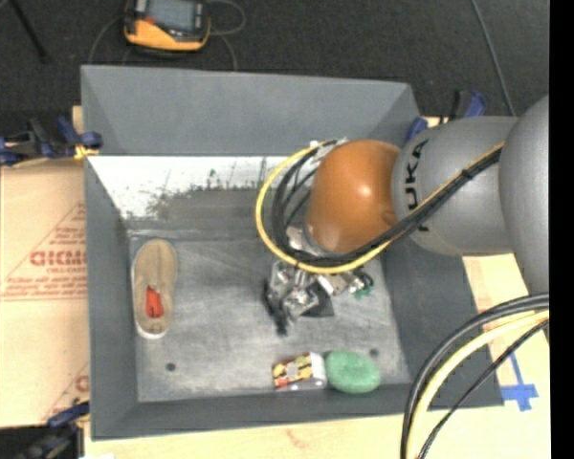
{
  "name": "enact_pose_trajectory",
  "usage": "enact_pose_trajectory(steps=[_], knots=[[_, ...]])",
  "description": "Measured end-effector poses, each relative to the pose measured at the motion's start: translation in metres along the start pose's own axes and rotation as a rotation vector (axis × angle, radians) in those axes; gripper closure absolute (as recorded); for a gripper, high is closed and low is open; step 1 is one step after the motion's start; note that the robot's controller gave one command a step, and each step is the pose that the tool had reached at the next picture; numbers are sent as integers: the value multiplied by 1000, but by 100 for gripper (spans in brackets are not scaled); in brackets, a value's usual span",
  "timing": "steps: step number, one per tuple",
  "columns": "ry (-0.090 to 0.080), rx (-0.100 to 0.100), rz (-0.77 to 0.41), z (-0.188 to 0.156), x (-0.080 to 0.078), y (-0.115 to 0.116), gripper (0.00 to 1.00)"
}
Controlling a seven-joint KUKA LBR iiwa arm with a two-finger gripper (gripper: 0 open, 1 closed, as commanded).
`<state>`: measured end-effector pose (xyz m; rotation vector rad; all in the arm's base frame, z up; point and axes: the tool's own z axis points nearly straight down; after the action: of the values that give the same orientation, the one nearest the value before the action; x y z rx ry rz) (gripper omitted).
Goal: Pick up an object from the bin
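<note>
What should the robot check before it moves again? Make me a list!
1. The gripper is inside the bin, near the middle of the floor: ok.
2. Something is held in the gripper: cannot tell.
3. The tan oval thing with a red bit lies apart at the left: ok.
4. The green lump and small colourful packet lie together by the near wall, away from the gripper: ok.
5. Nothing is hidden under the arm: cannot tell.

One beige oval slipper-like thing (154, 287), one small white packet with red marks (298, 371), one green rounded lump (352, 372).
</note>
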<state>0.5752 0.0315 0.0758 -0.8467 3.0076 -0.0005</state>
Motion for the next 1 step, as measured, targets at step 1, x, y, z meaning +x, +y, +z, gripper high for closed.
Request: enact_pose_trajectory(steps=[1], knots=[[11,-3,-33,-7,12,0,100]])
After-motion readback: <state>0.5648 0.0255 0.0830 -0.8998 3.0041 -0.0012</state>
